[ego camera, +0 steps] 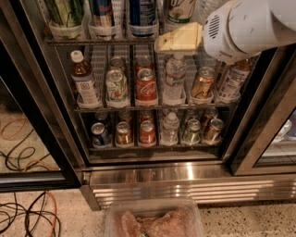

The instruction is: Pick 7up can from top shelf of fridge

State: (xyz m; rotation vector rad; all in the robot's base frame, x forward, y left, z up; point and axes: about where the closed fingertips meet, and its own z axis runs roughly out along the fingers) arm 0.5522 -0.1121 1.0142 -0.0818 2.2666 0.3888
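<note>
The hand (163, 44) hangs in front of the top shelf (111, 41) of the fridge (152, 175), level with the shelf's front rail. The 7up can (178, 9) stands on that shelf just above the hand. I cannot tell whether the hand is open or closed.
</note>
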